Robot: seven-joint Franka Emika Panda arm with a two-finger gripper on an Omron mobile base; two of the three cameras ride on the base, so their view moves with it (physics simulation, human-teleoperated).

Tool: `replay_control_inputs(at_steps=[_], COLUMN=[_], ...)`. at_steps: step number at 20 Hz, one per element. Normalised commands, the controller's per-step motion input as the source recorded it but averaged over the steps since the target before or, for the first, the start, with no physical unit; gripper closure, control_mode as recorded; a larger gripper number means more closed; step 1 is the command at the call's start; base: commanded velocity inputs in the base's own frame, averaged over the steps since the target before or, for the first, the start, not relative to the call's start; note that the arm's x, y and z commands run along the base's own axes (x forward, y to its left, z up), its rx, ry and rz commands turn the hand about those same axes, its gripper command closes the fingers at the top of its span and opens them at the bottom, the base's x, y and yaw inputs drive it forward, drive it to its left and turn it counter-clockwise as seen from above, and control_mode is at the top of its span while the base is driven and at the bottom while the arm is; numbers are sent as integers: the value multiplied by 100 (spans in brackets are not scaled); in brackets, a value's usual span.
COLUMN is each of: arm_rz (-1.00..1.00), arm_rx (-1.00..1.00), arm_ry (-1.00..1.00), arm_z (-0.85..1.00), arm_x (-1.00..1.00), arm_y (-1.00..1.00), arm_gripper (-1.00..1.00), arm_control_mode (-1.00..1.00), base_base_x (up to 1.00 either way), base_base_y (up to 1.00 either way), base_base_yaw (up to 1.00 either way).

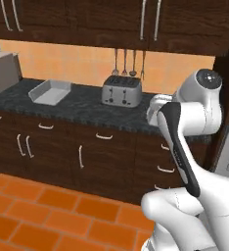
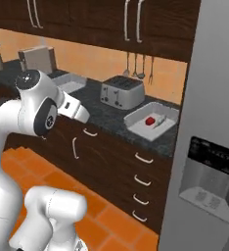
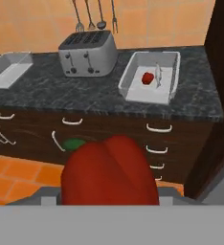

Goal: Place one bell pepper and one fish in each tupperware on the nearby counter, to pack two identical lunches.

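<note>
A big red bell pepper [image 3: 109,172] with a green stem sits between the jaws of my gripper [image 3: 109,194], which is shut on it and hides the fingers. I hold it off the counter [image 3: 61,93], in front of the drawers. The right tupperware [image 3: 133,88] [image 2: 136,120] lies by the counter's right end and holds a small red bell pepper [image 3: 148,78] [image 2: 149,120] and a silvery fish [image 3: 159,76] [image 2: 159,122]. Left of the toaster, the left tupperware [image 3: 8,72] [image 1: 48,93] [image 2: 72,83] has nothing in it.
A grey slotted toaster [image 3: 87,52] [image 1: 121,90] stands between the two tubs, under hanging utensils [image 3: 92,14]. A grey fridge [image 2: 209,147] and a dark side panel [image 3: 219,95] close off the right. A boxy appliance [image 1: 1,71] stands at the far left. Orange tiles [image 1: 48,211] cover the floor.
</note>
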Motion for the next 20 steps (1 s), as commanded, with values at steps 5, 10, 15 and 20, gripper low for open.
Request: replay_control_inputs(at_steps=[5,10,15,20], arm_rz=[0,0,0,0], arm_rx=[0,0,0,0], arm_ry=[0,0,0,0], arm_z=[0,0,0,0], arm_x=[0,0,0,0], arm_y=[0,0,0,0], arm_gripper=[100,100,100,100], arm_control_mode=[100,100,100,100], base_base_x=[99,100,100,96], base_base_y=[100,100,93,64], base_base_yaw=[37,18,-9,-52])
